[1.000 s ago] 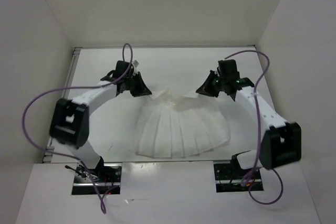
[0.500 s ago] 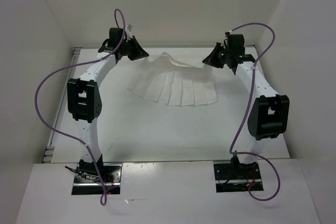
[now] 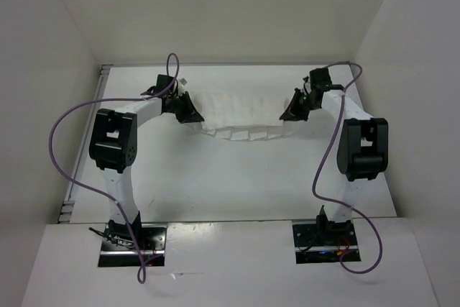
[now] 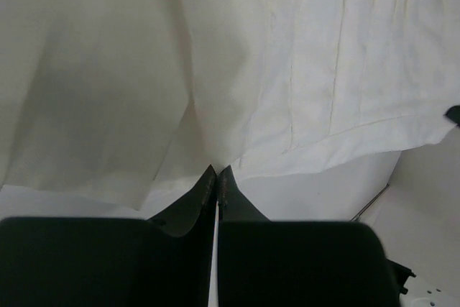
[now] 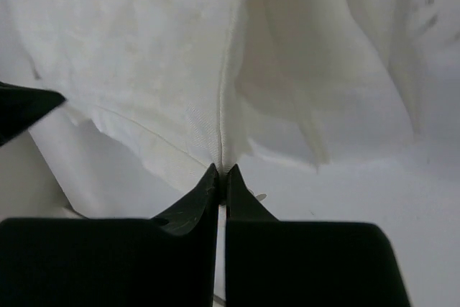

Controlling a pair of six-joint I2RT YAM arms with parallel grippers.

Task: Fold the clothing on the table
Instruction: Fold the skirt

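Two corners pinched, no fold finished as far as I can judge; top view: left gripper and right gripper hold the clothing stretched between them over the far half of the table; cloth reads as a narrow band with a pleated near hem, cannot tell whether that hem touches the table; left wrist view: jaws together, clamped on a cloth edge, pleated fabric spreads away beyond the tips; right wrist view: jaws together on a seam at the cloth edge, fabric bunched and wrinkled beyond; left to do, likely: lay the held edge down on the pleated part, let go
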